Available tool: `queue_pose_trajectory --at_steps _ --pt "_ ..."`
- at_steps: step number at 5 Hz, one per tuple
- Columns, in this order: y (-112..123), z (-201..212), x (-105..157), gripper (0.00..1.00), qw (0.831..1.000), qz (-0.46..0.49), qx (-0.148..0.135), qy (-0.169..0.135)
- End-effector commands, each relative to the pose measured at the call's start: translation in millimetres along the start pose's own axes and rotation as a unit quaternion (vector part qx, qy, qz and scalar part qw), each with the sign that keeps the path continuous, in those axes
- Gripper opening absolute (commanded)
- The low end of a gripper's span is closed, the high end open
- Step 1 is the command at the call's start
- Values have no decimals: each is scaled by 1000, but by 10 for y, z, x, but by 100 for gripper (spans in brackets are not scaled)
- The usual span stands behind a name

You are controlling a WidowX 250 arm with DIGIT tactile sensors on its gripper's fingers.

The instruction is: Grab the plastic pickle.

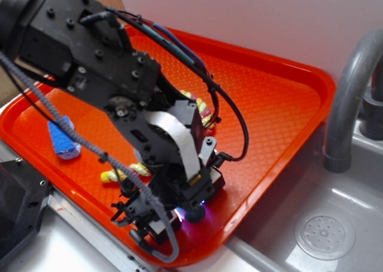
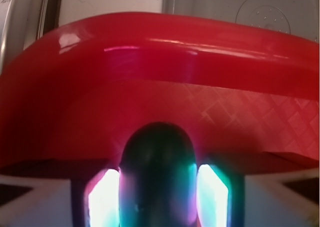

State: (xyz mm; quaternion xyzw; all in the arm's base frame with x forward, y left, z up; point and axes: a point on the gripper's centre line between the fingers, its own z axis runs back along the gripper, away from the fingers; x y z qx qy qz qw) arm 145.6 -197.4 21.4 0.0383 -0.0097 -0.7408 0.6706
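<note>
The plastic pickle (image 2: 157,157) is a dark teal-grey rounded piece that stands between my two glowing pads (image 2: 104,197), which press against its sides. In the exterior view its rounded end (image 1: 195,214) pokes out under my gripper (image 1: 184,215), low over the near corner of the orange tray (image 1: 269,98). In the wrist view my gripper (image 2: 158,189) is shut on the pickle, with the tray's rim (image 2: 165,47) just ahead.
A yellow-and-maroon rope (image 1: 125,173) lies on the tray behind the arm. A blue cloth-like piece (image 1: 63,139) sits at the tray's left. A grey faucet (image 1: 350,98) and the sink basin with its drain (image 1: 324,235) are to the right.
</note>
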Motion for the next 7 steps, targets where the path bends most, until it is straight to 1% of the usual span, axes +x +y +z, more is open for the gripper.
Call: queue_pose_trajectory --at_steps 1,2,3,4,5,6,7 --pt "180 714 -370 0 987 154 38 -5" --pt "361 1153 -622 0 961 274 31 15" --pt "435 1529 -843 0 920 390 7 31" --pt "415 1879 -1176 0 864 504 -22 3" --pt "434 2107 -1433 0 792 608 -39 -24" --pt "413 2170 -1428 0 710 703 -33 -34" --pt "479 1998 -1308 0 677 734 -43 -26"
